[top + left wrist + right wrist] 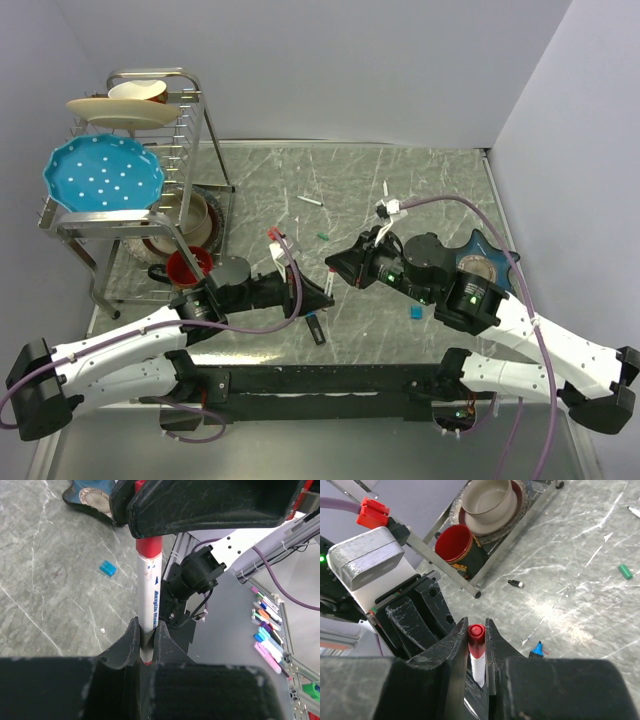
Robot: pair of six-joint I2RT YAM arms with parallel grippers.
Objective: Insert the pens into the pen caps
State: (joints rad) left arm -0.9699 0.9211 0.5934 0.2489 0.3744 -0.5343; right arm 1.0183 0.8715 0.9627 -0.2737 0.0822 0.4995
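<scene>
A white-barrelled pen (148, 595) stands between my two grippers over the middle of the table. My left gripper (146, 642) is shut on its lower end. A red pen cap (476, 639) sits on the pen's other end, and my right gripper (476, 630) is shut on that cap, a finger against each side. From above, the two grippers (322, 298) (335, 266) meet tip to tip. A green cap (323, 236), a blue block (414, 313), a thicker black pen (316, 328) and two white pens (310, 200) (387, 188) lie loose on the table.
A metal dish rack (205, 130) stands at the back left with a blue plate (103, 175), a red cup (454, 545) and a bowl (487, 500). A small black piece with a white end (515, 583) lies near the rack's foot.
</scene>
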